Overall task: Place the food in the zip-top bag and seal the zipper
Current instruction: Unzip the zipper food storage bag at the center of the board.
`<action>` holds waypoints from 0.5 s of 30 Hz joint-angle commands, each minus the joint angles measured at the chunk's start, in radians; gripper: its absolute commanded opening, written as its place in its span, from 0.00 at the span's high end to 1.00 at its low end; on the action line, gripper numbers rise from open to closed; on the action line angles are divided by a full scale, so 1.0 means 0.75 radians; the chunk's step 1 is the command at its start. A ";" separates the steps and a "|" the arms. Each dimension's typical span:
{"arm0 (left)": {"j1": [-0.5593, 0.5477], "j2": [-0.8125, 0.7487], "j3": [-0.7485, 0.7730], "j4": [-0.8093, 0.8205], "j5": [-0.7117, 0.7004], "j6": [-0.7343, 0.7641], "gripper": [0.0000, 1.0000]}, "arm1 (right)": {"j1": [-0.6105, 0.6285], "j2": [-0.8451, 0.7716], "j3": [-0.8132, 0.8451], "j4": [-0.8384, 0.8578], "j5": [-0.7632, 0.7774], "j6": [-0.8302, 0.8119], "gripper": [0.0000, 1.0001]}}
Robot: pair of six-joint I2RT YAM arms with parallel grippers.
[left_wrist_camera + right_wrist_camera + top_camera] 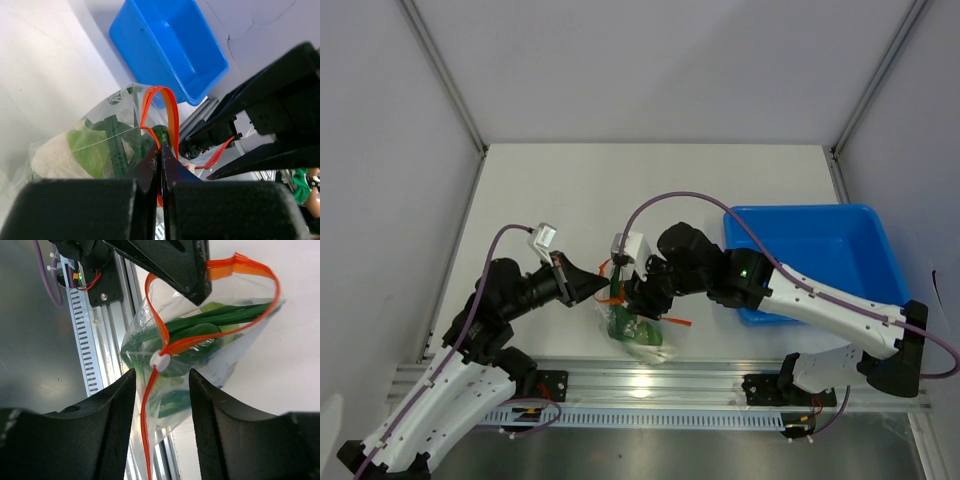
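Food (200, 335) is in the zip-top bag (645, 340), but the mouth is not shut yet.
The bag lies near the table's (570, 190) front edge, between the arms. The left gripper (161, 159) pinches the orange zipper (235, 267) tight. The right gripper (160, 390) is open, one finger each side of the white slider (160, 360). Zipping is left.

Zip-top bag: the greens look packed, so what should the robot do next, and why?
Probably nudge the right gripper forward and close on the white slider just ahead of its open fingers. The food is inside the zip-top bag, the zipper gapes in a loop, and the left gripper is shut on the zipper, steadying it.
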 commanded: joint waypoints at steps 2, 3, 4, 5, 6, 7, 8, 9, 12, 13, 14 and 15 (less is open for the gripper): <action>-0.016 0.003 0.083 -0.019 -0.083 -0.068 0.99 | 0.035 0.052 0.073 0.065 0.070 0.024 0.52; -0.016 0.005 0.085 -0.019 -0.087 -0.076 0.99 | 0.041 0.062 0.077 0.067 0.079 0.036 0.53; -0.018 0.009 0.091 -0.021 -0.093 -0.080 0.99 | 0.046 0.066 0.084 0.069 0.085 0.056 0.54; -0.020 0.015 0.093 -0.023 -0.095 -0.085 0.99 | 0.050 0.068 0.084 0.077 0.093 0.062 0.55; -0.020 0.020 0.098 -0.021 -0.098 -0.093 0.99 | 0.056 0.070 0.082 0.081 0.131 0.071 0.55; -0.024 0.022 0.098 -0.019 -0.104 -0.095 1.00 | 0.068 0.072 0.082 0.085 0.148 0.085 0.56; -0.024 0.026 0.102 -0.019 -0.104 -0.099 0.99 | 0.070 0.074 0.084 0.087 0.154 0.091 0.56; -0.028 0.028 0.102 -0.019 -0.106 -0.101 0.99 | 0.072 0.076 0.086 0.087 0.175 0.095 0.57; -0.034 0.038 0.112 -0.023 -0.106 -0.101 1.00 | 0.084 0.093 0.104 0.083 0.207 0.105 0.60; -0.036 0.038 0.112 -0.023 -0.108 -0.101 0.99 | 0.089 0.103 0.108 0.083 0.220 0.108 0.61; -0.038 0.040 0.116 -0.025 -0.112 -0.103 0.99 | 0.093 0.107 0.120 0.083 0.226 0.108 0.62; -0.040 0.038 0.114 -0.025 -0.116 -0.105 0.99 | 0.095 0.115 0.129 0.081 0.226 0.108 0.64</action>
